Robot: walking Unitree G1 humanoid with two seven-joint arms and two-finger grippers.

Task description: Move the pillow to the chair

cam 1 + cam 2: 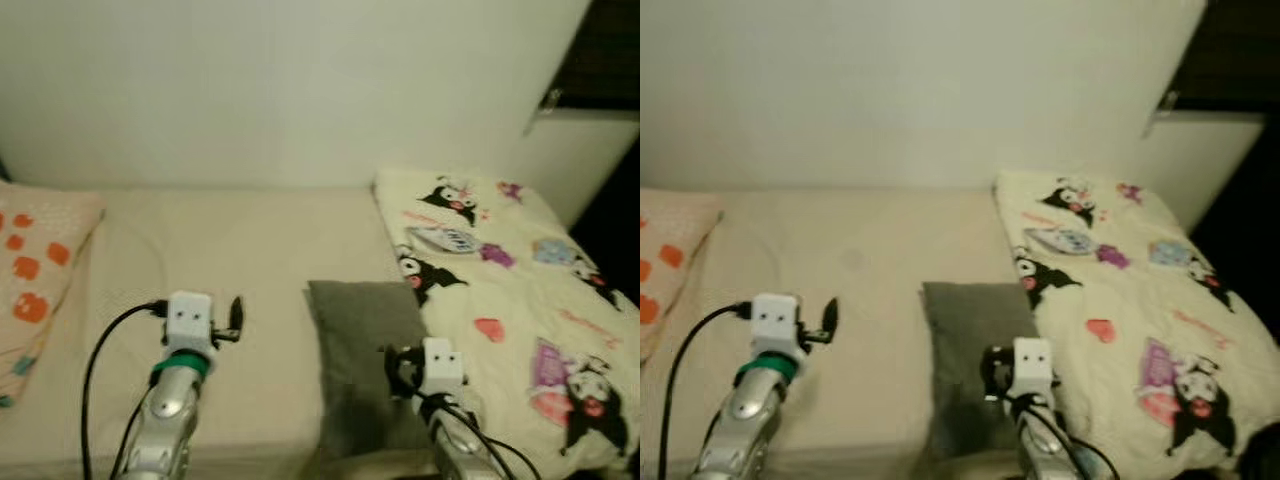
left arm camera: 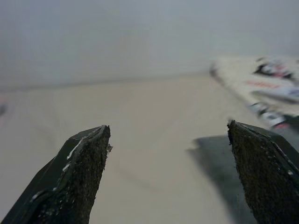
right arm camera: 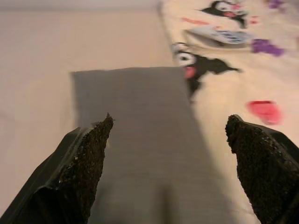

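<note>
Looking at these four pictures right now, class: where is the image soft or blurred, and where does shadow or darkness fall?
Both eye views are softly blurred overall, with a dark patch at the upper right corner; left wrist view: the black fingers are sharp, the cartoon-print cream blanket behind is blurred; right wrist view: the flat grey pillow looks smeared near the camera, fingertips sharp.

The grey pillow (image 1: 365, 345) at the bed's (image 1: 250, 260) near edge is matt woven cloth. The bed sheet looks smooth, pale and dull. A printed cartoon blanket (image 1: 510, 290) along its right side looks soft. My fingers (image 3: 84, 172) carry rough, gritty black pads; my arms (image 1: 165, 420) are shiny metal.
</note>
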